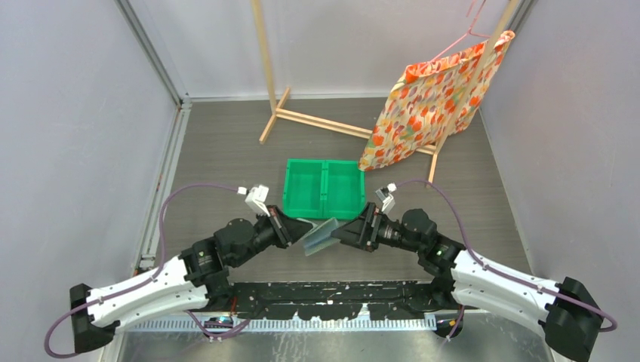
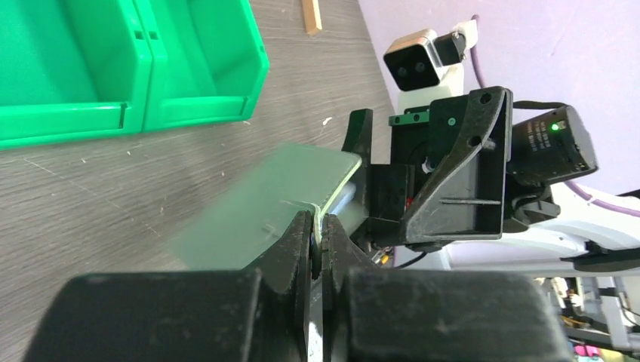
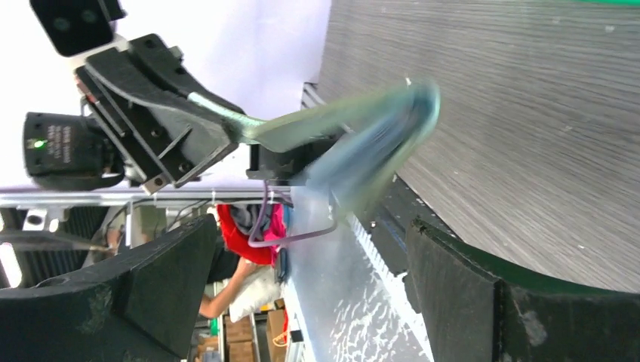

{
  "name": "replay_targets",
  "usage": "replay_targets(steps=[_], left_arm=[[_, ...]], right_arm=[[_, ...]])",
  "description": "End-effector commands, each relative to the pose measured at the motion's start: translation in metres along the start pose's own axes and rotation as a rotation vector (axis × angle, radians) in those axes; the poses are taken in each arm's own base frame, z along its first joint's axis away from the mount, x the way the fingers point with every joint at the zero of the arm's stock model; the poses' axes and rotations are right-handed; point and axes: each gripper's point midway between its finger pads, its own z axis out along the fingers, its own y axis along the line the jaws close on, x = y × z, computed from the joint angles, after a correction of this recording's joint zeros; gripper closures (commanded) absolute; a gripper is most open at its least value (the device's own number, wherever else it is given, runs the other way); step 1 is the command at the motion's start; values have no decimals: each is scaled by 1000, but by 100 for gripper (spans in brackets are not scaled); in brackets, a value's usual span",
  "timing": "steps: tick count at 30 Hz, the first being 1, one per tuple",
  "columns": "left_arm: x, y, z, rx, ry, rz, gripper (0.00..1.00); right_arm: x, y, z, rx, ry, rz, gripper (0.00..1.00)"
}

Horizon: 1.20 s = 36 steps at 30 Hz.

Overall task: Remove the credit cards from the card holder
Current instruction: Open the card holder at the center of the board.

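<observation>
Nearest the arm bases, the card holder (image 1: 321, 235) was up off the bench (image 1: 226, 151), hanging in the air between the two arms, just in front of the green bin (image 1: 290, 197). The left fingers (image 2: 290, 249) were clamped tight on one flap, pinching its near edge. My read is that this was the anchor grip, holding the wallet steady and tilted so the other side could be worked.

The right fingers (image 3: 173, 279) were spread wide with nothing in them. They pointed straight at the holder's free edge, close to it, though I could not tell if they touched. The holder hung partly folded in the right wrist view, blurred, so the slots could not be read. That wide spread looked like a set-up to take the other flap or reach for a card.

Counting: one card holder, two arms, and none of the credit cards visible in any view. By my judgement they were all inside, so the task had barely begun.

Farther back sat one green bin with two compartments, probably the drop-off for the cards. Beyond it stood one wooden rack (image 1: 317, 121), and at far right one floral cloth (image 1: 430, 105) hung from it on one pink hanger (image 1: 453, 45).
</observation>
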Motion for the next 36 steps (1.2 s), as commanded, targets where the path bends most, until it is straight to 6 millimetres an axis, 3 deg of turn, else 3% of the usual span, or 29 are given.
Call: replay_targets(steps=[1,7,15,21,24,31,36], left_arm=[[0,-5,10,-5,18,46,99],[8,-12,24,10,53,45,99],[1,-22,19,20,50,40,99],[-6,-19,14,21,13,52,99],[-5,-20,14,33,9,42,99],[-8,-23,14,31,6,46,100],[-8,-22,15,25,10,42,99]], right_arm=[[-4,-30,-7,127,-49,-3,0],[-7,-50,-19,240,-76,-43,0],[-11,-63,-7,278,-87,-38,0],[-9,-73,8,185,-110,15,17],[-10,-66,16,119,-110,54,23],[-2,-65,38,35,-56,156,22],[-2,-48,47,-85,-32,188,25]])
